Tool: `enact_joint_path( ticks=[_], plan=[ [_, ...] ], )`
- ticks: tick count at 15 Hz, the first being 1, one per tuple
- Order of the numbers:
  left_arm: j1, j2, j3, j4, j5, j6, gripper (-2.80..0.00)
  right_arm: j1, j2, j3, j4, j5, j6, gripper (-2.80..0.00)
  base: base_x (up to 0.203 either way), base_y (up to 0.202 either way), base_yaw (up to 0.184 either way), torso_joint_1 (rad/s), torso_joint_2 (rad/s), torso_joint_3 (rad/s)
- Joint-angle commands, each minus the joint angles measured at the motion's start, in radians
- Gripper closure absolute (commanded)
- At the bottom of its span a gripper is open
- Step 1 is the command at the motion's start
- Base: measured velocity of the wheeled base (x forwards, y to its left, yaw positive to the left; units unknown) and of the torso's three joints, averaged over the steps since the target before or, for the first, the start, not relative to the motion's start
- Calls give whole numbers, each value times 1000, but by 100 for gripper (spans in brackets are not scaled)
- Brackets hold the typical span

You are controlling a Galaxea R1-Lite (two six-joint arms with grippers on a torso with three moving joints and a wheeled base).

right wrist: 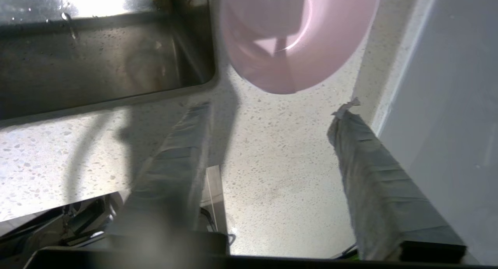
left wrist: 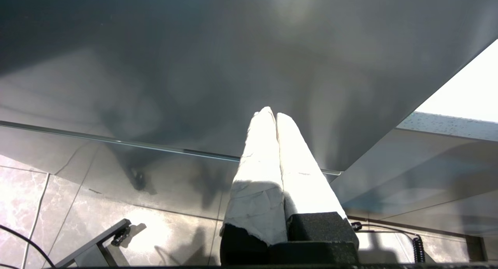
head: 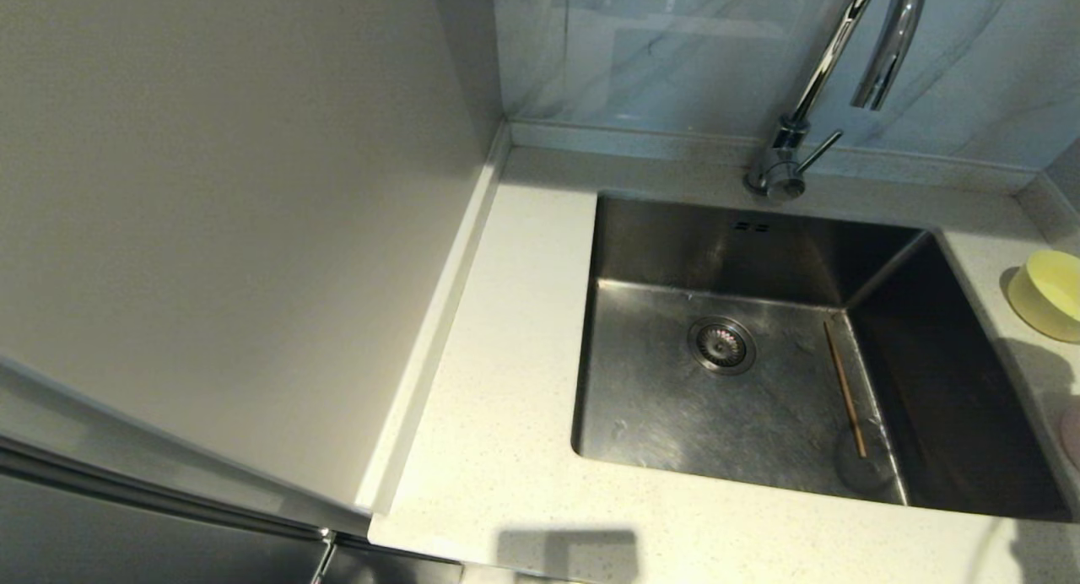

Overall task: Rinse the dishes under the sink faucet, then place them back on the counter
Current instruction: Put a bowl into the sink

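Note:
The steel sink [head: 675, 415] is set into the speckled counter [head: 506, 381], with the chrome faucet [head: 797, 124] behind it. One brown chopstick [head: 845, 390] lies on the sink floor near the right wall. The yellow-green bowl [head: 1049, 294] stands on the counter right of the sink. Only a sliver of the pink bowl [head: 1072, 436] shows in the head view. In the right wrist view the pink bowl [right wrist: 295, 39] stands on the counter [right wrist: 272, 183] beside the sink's corner [right wrist: 116, 67]. My right gripper [right wrist: 272, 111] is open just short of it, holding nothing. My left gripper [left wrist: 272, 114] is shut and empty.
A plain beige panel [head: 211, 229] rises left of the counter. A low raised edge [head: 844, 158] runs along the back under the marbled wall. In the left wrist view the left arm hangs low by a dark cabinet front [left wrist: 194, 67] above the tiled floor [left wrist: 39, 191].

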Motion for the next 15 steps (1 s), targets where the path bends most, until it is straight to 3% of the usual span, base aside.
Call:
enact_joint_path(
  ticks=[1, 5, 15],
  plan=[
    [0, -3, 0, 0, 1, 0, 0, 20, 24, 1, 6, 1, -1, -280, 0, 0, 0, 0, 0, 0],
    [0, -3, 0, 0, 1, 0, 0, 57, 102, -12, 4, 6, 6, -280, 0, 0, 0, 0, 0, 0],
    [0, -3, 0, 0, 1, 0, 0, 50, 245, -60, -53, -3, 20, -280, 0, 0, 0, 0, 0, 0]
  ],
)
